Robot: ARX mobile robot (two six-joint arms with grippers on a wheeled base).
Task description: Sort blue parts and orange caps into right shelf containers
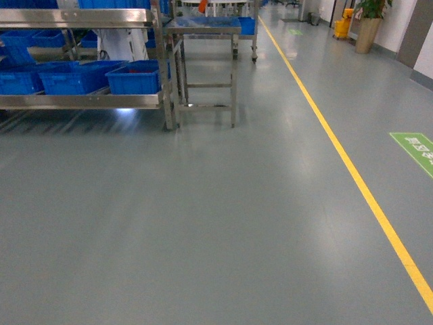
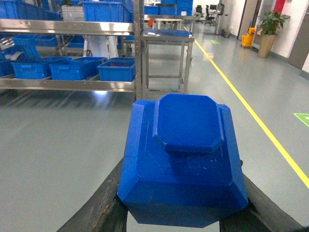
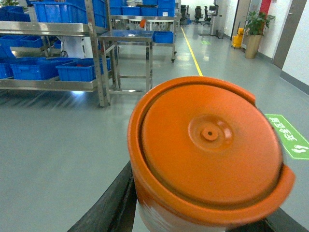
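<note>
In the left wrist view a blue part (image 2: pixel 186 159), a chunky faceted block with a raised octagonal top, fills the lower middle. My left gripper (image 2: pixel 181 215) is shut on it, a black finger against each side. The right wrist view shows an orange cap (image 3: pixel 207 145), round with a white-printed side. My right gripper (image 3: pixel 203 220) is shut on it. Neither gripper shows in the head view. Deep blue crates, the shelf containers (image 1: pixel 135 76), sit on the lower level of a steel shelf (image 1: pixel 81 101) far ahead on the left. These crates (image 2: pixel 117 69) (image 3: pixel 79 70) also appear in both wrist views.
A steel table (image 1: pixel 203 27) stands just right of the shelf. A yellow floor line (image 1: pixel 352 169) runs down the right side, with a green floor sign (image 1: pixel 416 149) beyond it. A potted plant (image 1: pixel 369 24) and a yellow mop bucket (image 1: pixel 344 24) stand far back right. Grey floor lies between me and the shelf.
</note>
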